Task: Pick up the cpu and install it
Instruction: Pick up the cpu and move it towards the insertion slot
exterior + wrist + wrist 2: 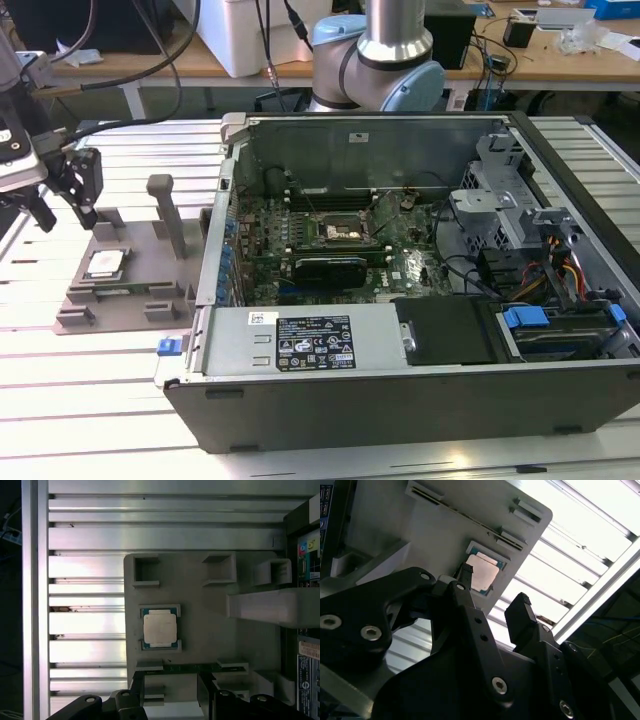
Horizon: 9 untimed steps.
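The arm [385, 45] rises at the far side of the scene, near the middle, its silver tube set on pale blue joints. The gripper [66, 215] hangs at the exterior view's left edge, fingers pointing down, raised rather than resting. In both wrist views the gripper [492, 585] [172, 692] has its two black fingers [470, 610] spread well apart, and the gap between them is empty. The tips are narrow and ribbed. Behind them the black linkage bodies fan out, screws showing.
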Motion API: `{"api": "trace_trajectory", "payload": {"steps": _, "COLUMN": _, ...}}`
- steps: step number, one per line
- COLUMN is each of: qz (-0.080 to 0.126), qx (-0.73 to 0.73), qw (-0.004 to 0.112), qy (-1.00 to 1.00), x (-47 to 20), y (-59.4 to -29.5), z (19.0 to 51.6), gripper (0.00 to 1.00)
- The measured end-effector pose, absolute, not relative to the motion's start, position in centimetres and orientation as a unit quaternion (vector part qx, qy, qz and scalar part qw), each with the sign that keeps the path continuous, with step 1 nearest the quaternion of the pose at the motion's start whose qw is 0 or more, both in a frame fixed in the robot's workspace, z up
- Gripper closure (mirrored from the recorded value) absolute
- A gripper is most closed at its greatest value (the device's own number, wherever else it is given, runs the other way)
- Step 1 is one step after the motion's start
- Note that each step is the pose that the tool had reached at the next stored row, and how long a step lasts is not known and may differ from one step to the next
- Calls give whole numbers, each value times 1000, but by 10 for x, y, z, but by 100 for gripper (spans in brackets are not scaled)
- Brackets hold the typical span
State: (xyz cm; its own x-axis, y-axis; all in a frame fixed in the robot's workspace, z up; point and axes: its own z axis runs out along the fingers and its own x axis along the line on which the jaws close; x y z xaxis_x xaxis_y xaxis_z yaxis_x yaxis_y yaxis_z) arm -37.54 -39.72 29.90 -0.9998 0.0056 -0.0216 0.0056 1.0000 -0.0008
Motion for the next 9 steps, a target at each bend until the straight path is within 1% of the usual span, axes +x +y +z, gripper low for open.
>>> {"api": "trace_trajectory", "payload": {"steps": 9, "qz": 0, "qx": 3, "qw": 11, "qy": 1000, "x": -375, "y": -397, "z": 295, "gripper": 46}}
